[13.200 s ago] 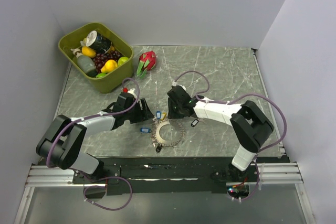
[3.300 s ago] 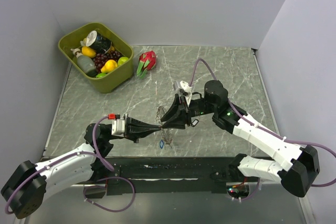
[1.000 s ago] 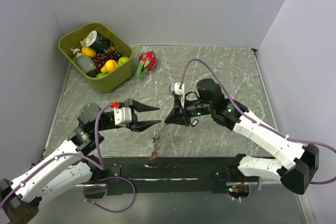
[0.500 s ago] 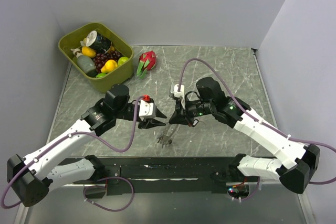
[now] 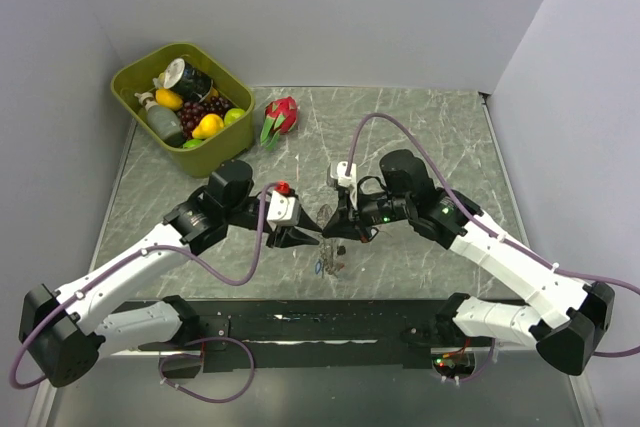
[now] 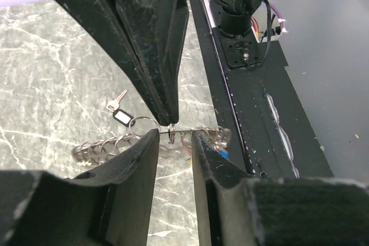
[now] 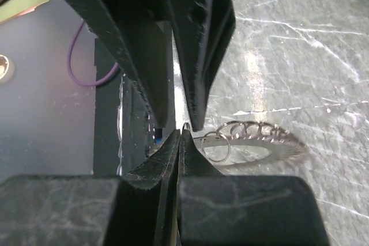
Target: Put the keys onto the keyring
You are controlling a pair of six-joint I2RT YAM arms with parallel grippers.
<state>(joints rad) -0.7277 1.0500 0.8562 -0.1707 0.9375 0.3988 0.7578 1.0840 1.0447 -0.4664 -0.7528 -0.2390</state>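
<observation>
Right end effector point(image 7: 180, 133) is pinched fully closed on the rim of the keyring point(image 5: 331, 259), with no gap visible between its fingers in its own wrist view. The keyring hangs off the worktop point(image 5: 440, 137), just below the two end effectors, near the middle and toward the near edge. From above we see it almost edge-on. From the right wrist it reads as a tilted ring with small loops along its top rim, stretching away to the right of the pinch point. Left end effector point(image 6: 173, 142) comes in from the left, tip to tip with the right one. Its fingers point(image 6: 135, 165) are set narrow with a slim gap, and the ring's thin wire crosses that gap. We cannot tell whether the pads touch the wire. In the left wrist view, small blue and red bits show under the right part of the ring, too small to make out. A black-tagged key point(image 6: 121, 117) lies flat on the worktop beyond the ring in that view, apart from it and not on it. Green bin point(image 5: 222, 152) with fruit and a bottle sits at the far left, with a dragon fruit point(image 5: 283, 114) just to its right. Both are well apart from the keyring.
</observation>
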